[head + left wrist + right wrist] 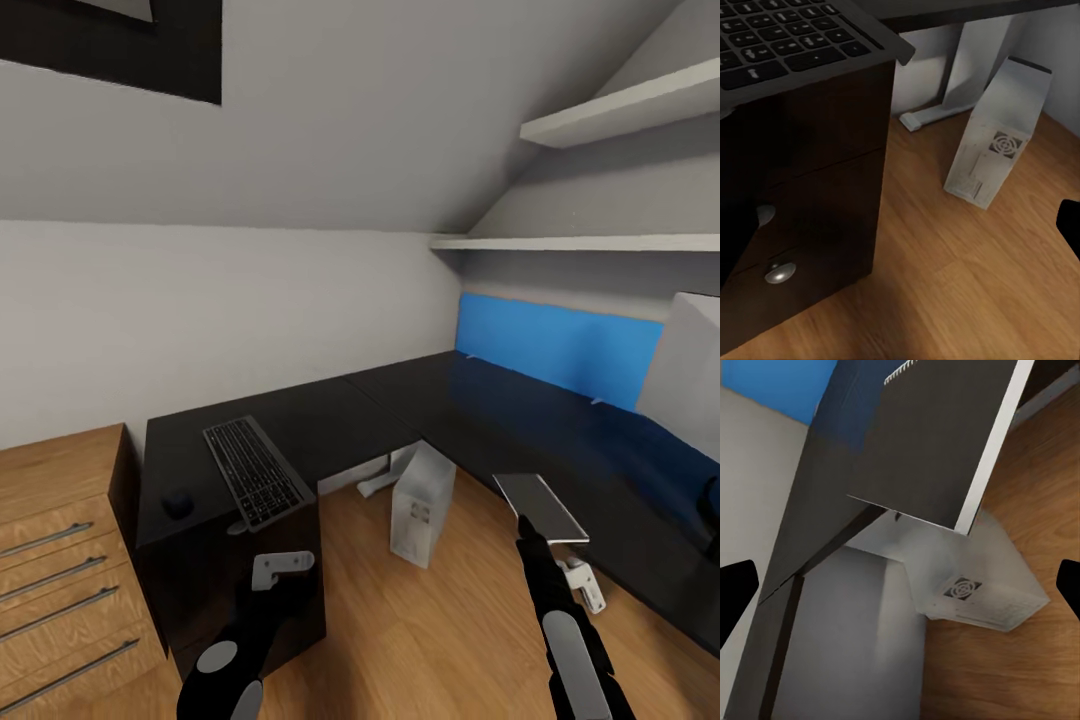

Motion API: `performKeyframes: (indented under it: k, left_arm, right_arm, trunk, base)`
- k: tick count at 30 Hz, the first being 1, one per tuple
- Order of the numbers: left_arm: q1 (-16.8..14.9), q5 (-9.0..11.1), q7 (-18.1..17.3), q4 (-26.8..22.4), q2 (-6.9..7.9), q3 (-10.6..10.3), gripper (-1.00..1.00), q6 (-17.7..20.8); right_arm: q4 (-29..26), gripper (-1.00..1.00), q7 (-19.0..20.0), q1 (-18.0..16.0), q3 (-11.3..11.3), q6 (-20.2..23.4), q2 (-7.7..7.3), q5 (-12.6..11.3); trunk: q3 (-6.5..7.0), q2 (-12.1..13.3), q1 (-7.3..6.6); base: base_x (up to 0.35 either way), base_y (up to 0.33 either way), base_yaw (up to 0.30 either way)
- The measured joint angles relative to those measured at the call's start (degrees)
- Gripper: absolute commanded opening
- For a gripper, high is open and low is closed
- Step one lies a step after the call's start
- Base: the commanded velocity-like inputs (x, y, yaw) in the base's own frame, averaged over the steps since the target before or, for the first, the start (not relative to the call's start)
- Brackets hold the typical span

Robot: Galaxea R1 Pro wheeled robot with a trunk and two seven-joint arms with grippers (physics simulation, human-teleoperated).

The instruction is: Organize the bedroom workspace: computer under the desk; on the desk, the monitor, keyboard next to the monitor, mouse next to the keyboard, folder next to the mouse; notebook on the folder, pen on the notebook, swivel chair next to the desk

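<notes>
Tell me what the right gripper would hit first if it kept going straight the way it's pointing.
Most likely the notebook: in the right wrist view it lies straight ahead of the fingers, overhanging the edge of the desk. Beyond and below it stands the computer on the floor. Depth is hard to judge, so treat this as a best guess.

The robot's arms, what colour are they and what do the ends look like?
Both arms are mostly black with smooth grey oval patches on the forearms. The left pincer has a light grey block-shaped piece at its end. The right pincer is slim, black and tapering. No cables or writing can be made out.
</notes>
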Motion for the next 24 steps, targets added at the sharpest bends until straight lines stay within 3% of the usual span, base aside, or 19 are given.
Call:
performKeyframes:
  k: [6,16,24]
  left_arm:
    - [0.0,0.0,-0.1,0.0,0.04,-1.0,1.00,0.0]
    - [0.0,0.0,-0.1,0.0,0.13,-2.9,1.00,0.1]
    - [0.0,0.0,-0.1,0.1,0.36,-4.8,1.00,0.2]
  right_arm:
    - [1.4,1.00,-0.1,0.0,-0.1,0.0,-0.25,0.0]
    - [2.4,1.00,-0.1,0.0,-0.4,0.1,-0.36,-2.0]
    - [2.5,1.00,-0.1,-0.1,-2.1,0.1,-0.40,-3.1]
  trunk:
    - [-1.08,-2.4,1.32]
    - [-1.08,-2.4,1.33]
    - [-1.08,-2.4,1.33]
  base:
    - [0.000,0.000,0.000]
    - [0.000,0.000,0.000]
    - [0.001,0.000,0.000]
